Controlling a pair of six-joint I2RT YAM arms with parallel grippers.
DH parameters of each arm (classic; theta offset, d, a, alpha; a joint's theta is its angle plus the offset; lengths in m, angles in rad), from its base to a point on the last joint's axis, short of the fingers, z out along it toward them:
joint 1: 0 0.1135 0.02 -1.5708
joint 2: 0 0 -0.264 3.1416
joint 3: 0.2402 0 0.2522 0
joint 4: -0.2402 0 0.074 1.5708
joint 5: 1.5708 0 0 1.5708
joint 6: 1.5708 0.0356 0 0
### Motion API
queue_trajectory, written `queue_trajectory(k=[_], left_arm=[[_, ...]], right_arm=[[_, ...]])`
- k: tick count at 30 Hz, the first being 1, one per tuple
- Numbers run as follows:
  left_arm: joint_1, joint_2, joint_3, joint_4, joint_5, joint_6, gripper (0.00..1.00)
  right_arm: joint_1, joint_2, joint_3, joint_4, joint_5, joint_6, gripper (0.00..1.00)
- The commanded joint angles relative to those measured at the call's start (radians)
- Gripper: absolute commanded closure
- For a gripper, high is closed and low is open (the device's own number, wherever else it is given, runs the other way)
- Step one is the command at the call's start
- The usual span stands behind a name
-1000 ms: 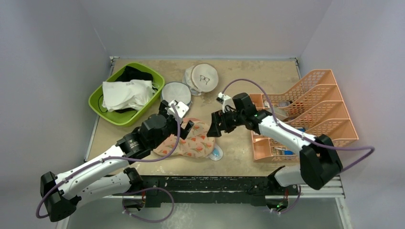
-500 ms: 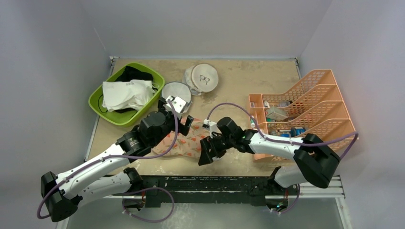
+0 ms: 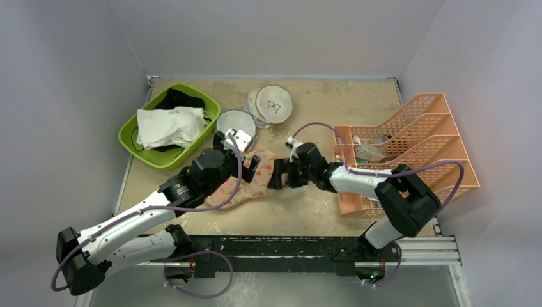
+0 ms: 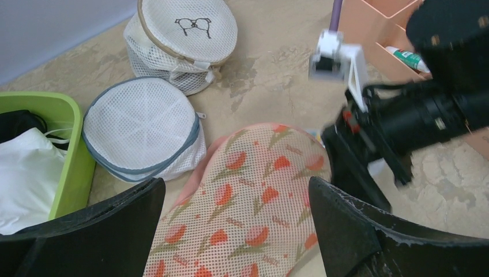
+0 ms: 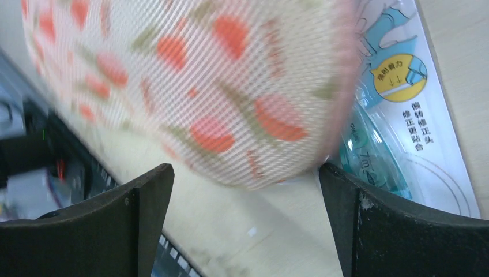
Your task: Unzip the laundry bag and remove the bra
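Currently we find the laundry bag (image 3: 252,182), a peanut-shaped pinkish-beige mesh case printed with orange-red flowers and green leaves, lying near the middle of the stained beige tabletop (image 3: 332,102), between the two grippers.

The left gripper (image 3: 238,155) stands over the far left part of the bag. In the left wrist view its two black fingers (image 4: 98,231) are spread wide, with the flowered mesh filling the gap between them. The fingers do not close on it, so we read these jaws as released.

The right gripper (image 3: 278,174) faces the right end of the bag from the right. In the right wrist view its fingers (image 5: 86,231) likewise stand wide apart and released. The rounded end of the bag sits in the gap, blurred and close to the lens. We cannot tell from any view whether the zip is open or shut.

Just beside that end, and partly covered by it, lies a clear blister pack with a blue and yellow card (image 5: 398,109).

On the far side of the laundry bag sits a round white-grey mesh bag (image 3: 235,121), and farther still a round white bag with a glasses drawing (image 3: 273,104). A lime-green plastic tub (image 3: 144,155) holding white and black garments (image 3: 167,126) occupies the far left. A peach plastic lattice rack (image 3: 441,109) stands at the right edge.
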Motion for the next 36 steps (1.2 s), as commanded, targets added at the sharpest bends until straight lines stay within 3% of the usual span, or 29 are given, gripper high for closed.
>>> queue_trajectory(k=[1, 9, 15, 19, 26, 30, 36], left_arm=[[0.003, 0.007, 0.044, 0.025, -0.005, 0.007, 0.05], [0.003, 0.049, 0.051, 0.002, 0.001, 0.017, 0.05], [0.003, 0.108, 0.050, -0.010, 0.074, 0.031, 0.05], [0.002, 0.173, 0.049, -0.010, 0.158, 0.034, 0.08], [-0.069, 0.327, 0.051, -0.022, 0.136, 0.035, 0.27], [-0.163, 0.414, 0.062, -0.042, 0.098, 0.046, 0.34], [-0.185, 0.505, 0.084, 0.005, 0.032, 0.041, 0.40]], right_arm=[[-0.183, 0.064, -0.001, 0.137, 0.108, -0.041, 0.00], [-0.345, 0.119, 0.118, 0.179, 0.138, -0.097, 0.00], [-0.345, -0.073, 0.031, 0.280, 0.079, -0.208, 0.00], [-0.345, -0.198, -0.095, 0.427, 0.143, -0.235, 0.01], [-0.345, -0.294, -0.300, 0.770, 0.232, -0.262, 0.02], [-0.346, -0.361, -0.295, 0.701, 0.191, -0.329, 0.01], [-0.345, -0.418, -0.334, 0.714, 0.221, -0.303, 0.01]])
